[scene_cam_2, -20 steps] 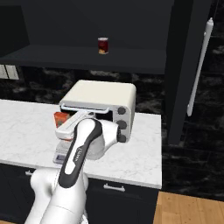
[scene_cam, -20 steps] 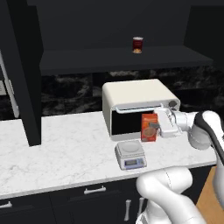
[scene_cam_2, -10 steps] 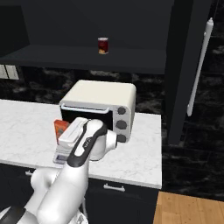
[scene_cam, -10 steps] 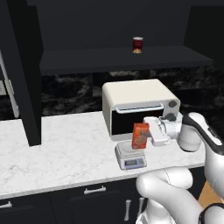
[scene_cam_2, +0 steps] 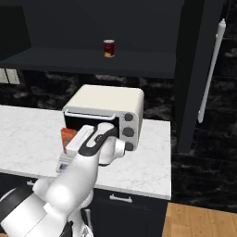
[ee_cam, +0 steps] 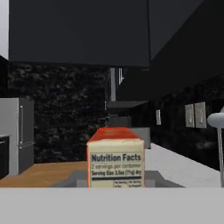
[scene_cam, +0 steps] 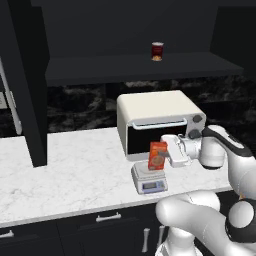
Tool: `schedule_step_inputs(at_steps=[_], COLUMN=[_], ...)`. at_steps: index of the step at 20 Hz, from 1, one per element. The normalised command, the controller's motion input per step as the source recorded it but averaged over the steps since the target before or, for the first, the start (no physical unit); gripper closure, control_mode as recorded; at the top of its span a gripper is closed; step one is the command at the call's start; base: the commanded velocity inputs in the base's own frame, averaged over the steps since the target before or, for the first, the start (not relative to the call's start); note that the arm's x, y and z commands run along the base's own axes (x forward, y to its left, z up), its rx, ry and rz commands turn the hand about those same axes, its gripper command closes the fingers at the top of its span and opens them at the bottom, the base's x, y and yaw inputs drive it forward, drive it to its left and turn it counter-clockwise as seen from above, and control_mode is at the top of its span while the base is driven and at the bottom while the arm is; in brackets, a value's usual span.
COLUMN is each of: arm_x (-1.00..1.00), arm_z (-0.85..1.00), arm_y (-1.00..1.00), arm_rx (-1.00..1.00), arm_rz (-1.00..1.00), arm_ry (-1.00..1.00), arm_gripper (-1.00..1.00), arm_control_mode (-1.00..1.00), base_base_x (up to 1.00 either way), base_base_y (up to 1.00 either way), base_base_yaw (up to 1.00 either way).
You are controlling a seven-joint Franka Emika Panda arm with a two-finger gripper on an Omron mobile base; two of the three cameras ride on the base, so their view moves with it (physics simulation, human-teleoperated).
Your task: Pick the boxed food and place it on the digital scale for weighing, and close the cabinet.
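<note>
Now my gripper is clamped on the box, which stands upright, its long axis vertical, right over the scale at the near edge of the counter. From the left base view its bottom edge looks level with the platform; whether it touches I cannot tell. The move left, I judge, is straight down and let go. The toaster oven stands just behind, close to my hand. Above, the cabinet stands open, a can on its shelf.

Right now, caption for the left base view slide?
Gripper holds the boxed food upright over the digital scale, in front of the toaster oven.
</note>
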Motion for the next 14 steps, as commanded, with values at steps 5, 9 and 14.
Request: schedule_step_inputs(at_steps=[5, 9, 14], arm_x=[0.09, 0.13, 0.25], arm_z=[-0.34, -0.24, -0.16], arm_y=[0.01, 0.01, 0.06], arm_rx=[0.0, 0.0, 0.0], arm_rz=[0.0, 0.0, 0.0], arm_ry=[-0.04, -0.08, -0.11], arm_gripper=[1.0, 1.0, 1.0], arm_control_mode=[-1.0, -1.0, -1.0], base_base_x=[0.0, 0.0, 0.0], base_base_y=[0.0, 0.0, 0.0], base_base_yaw=[0.0, 0.0, 0.0])
